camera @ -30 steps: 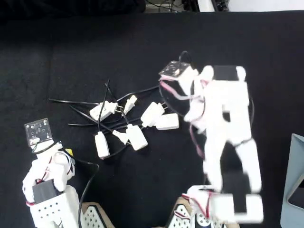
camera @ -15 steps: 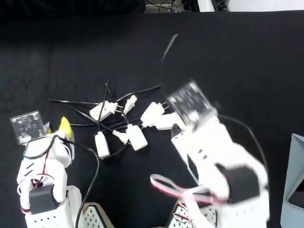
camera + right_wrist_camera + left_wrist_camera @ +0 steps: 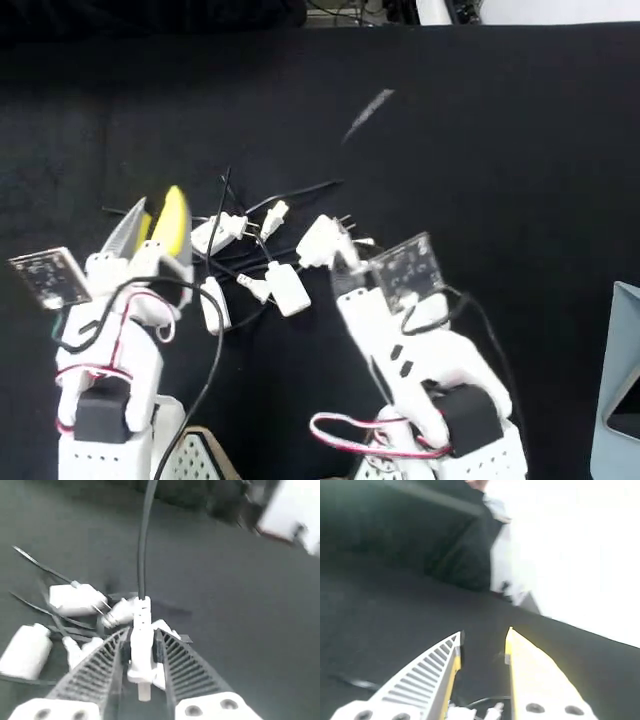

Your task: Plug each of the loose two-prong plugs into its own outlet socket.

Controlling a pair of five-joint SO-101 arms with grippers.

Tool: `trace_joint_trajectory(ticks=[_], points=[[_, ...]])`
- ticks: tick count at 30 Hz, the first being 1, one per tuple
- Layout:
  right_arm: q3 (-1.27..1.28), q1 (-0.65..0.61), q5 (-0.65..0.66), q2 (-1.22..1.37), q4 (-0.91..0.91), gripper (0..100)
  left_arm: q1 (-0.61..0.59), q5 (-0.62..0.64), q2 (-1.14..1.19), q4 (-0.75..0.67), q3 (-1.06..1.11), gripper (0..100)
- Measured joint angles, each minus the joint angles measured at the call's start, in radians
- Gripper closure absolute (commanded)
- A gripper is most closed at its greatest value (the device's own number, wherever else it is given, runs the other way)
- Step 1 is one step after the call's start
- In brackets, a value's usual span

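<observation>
The right gripper [image 3: 142, 636] clamps a white plug [image 3: 141, 614] on its black cord [image 3: 143, 540] above the tangled sockets [image 3: 288, 288]. The left gripper [image 3: 484, 632] gapes empty nearby. It would be best to steady one socket, then align the prongs squarely.

The black tabletop [image 3: 540, 200] looks dark and dull, and the white plugs [image 3: 288, 288] on it show up bright. In the left wrist view, a big white glare [image 3: 580, 545] washes out the room past the tabletop's far edge.
</observation>
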Motion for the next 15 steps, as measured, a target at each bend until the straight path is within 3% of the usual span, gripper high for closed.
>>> trace_joint_trajectory(ticks=[6, 10, 15], points=[[0.078, -0.17, -0.003, 0.006, -0.083, 98.7, 0.112, 0.0, 0.006, -0.207, 0.178, 86], [0.109, -0.256, -0.003, 0.006, -0.098, 98.7, 0.17, 0.0, 0.006, -0.233, 0.219, 98], [0.133, -0.285, 0.025, 0.031, -0.098, 98.7, 0.265, -0.077, 0.006, -0.233, 0.221, 96]])
